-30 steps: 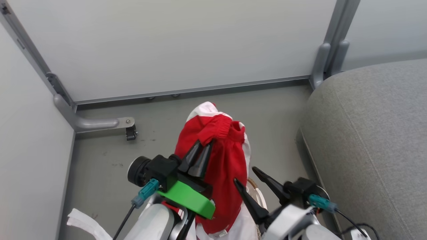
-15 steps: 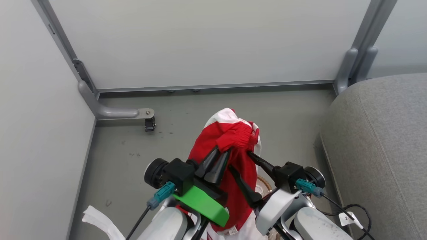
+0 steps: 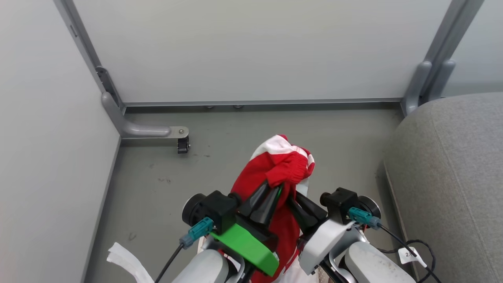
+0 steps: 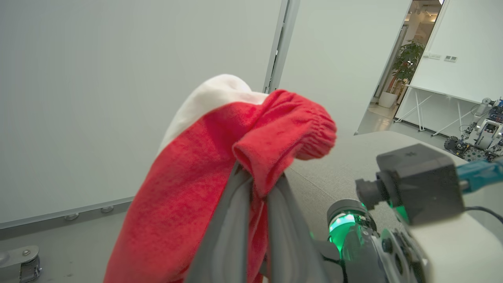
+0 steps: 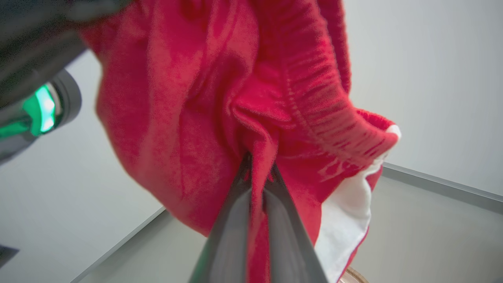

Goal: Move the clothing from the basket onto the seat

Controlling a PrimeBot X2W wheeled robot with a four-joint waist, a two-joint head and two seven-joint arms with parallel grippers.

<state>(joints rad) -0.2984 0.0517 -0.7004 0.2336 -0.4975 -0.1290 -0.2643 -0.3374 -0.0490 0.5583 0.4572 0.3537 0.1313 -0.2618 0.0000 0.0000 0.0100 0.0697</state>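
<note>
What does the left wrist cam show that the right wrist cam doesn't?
Left wrist view: the left gripper shut on the clothing, with the seat behind it. Right wrist view: the right gripper shut on a fold, and a brown sliver, likely the basket rim, at the bottom edge. Both: the red clothing with white trim, hanging above the floor.

Head overhead; both wrists near clothing (image 3: 289, 169)

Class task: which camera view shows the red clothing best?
The left wrist view: the clothing is sharp, with its red body, white band and gathered hem. The head view shows it small, partly behind the left gripper and right gripper; the right wrist view gives a close-up of folds.
</note>
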